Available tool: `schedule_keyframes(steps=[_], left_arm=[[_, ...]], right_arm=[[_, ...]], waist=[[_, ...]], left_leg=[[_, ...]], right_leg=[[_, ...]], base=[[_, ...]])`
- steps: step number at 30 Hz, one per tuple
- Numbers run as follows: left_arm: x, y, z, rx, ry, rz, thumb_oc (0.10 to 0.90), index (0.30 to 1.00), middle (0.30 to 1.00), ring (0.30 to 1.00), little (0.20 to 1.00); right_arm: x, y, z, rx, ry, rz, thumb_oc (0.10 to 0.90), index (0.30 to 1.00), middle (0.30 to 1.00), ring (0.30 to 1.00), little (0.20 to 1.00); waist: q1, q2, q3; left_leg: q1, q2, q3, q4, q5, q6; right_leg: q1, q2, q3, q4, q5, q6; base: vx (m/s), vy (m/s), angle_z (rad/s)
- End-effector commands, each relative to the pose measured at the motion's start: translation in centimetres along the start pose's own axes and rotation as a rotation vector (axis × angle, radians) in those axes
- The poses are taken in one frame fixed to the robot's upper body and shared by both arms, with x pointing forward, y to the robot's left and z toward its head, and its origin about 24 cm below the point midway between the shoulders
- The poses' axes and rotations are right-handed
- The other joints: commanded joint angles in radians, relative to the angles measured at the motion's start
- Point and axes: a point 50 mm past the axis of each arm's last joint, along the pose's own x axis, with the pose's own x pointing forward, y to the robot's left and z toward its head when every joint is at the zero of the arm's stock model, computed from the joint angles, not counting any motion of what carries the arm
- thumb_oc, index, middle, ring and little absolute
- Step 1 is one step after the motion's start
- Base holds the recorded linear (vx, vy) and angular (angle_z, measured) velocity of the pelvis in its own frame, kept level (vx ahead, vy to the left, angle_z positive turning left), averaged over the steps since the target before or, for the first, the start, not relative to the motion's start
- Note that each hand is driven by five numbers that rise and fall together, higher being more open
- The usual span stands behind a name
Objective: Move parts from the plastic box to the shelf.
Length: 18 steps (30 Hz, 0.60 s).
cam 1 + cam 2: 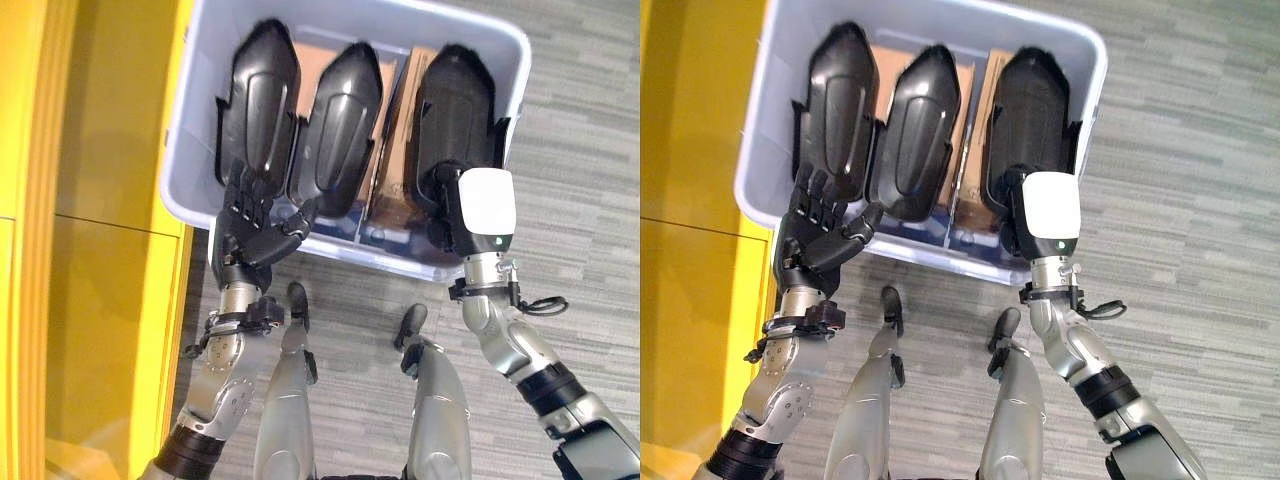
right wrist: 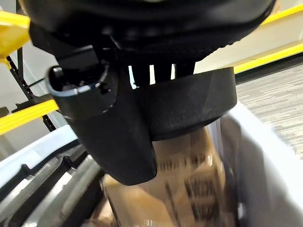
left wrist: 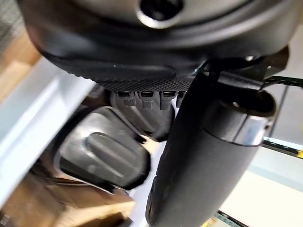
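Observation:
A grey plastic box (image 1: 183, 130) raised above the floor holds three black moulded parts standing side by side. My left hand (image 1: 248, 228) is moving at the box's near left rim, open, its fingers at the lower end of the left part (image 1: 262, 95) and its thumb reaching toward the middle part (image 1: 340, 120). The left wrist view shows a black part (image 3: 102, 156) just past the left hand's thumb (image 3: 203, 161). My right hand (image 1: 487, 205), white-backed, is at the near end of the right part (image 1: 455, 100). That part's edge (image 2: 194, 101) sits pinched between my right hand's (image 2: 118, 142) thumb and fingers.
Brown cardboard boxes lie beneath the parts in the box. A yellow shelf frame (image 1: 90, 200) runs along the left, close to the box's left wall. Grey carpet (image 1: 580, 150) lies to the right of the box and in front of it.

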Motion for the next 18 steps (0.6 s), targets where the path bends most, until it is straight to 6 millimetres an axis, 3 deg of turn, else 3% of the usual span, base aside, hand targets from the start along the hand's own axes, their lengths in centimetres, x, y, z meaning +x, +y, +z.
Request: schedule_keyframes(steps=[1, 9, 18], left_arm=[[0.1, -1.7, 4.5, -0.041, -0.228, -0.139, 0.9, 1.0, 1.0, 1.0, 1.0], [-0.6, -0.2, 4.3, -0.015, -0.197, -0.121, 0.9, 1.0, 1.0, 1.0, 1.0], [-1.8, 2.2, 2.7, 0.009, -0.103, -0.055, 0.9, 1.0, 1.0, 1.0, 1.0]], right_arm=[[-0.7, -0.7, 0.8, 0.051, -0.08, 0.036, 0.4, 0.3, 0.3, 0.3, 0.3], [-1.0, -2.7, 1.2, 0.087, -0.139, 0.008, 0.4, 0.3, 0.3, 0.3, 0.3], [-0.3, -5.1, 2.2, 0.177, -0.199, -0.05, 0.4, 0.3, 0.3, 0.3, 0.3]], waist=[[0.01, -0.006, -0.008], [0.005, -0.003, -0.033], [0.009, -0.002, -0.172]], left_leg=[[0.122, -0.008, 0.04, -0.054, -0.076, -0.023], [0.268, -0.002, 0.041, -0.101, -0.07, -0.026], [0.368, 0.002, 0.058, -0.127, -0.089, -0.024]], right_leg=[[0.138, 0.031, 0.05, -0.201, 0.072, 0.062], [0.275, 0.033, 0.042, -0.228, 0.063, 0.068], [0.369, 0.037, 0.045, -0.267, 0.061, 0.081]], base=[[0.04, 0.001, -0.03], [0.04, 0.008, -0.03], [0.06, -0.01, -0.05]])
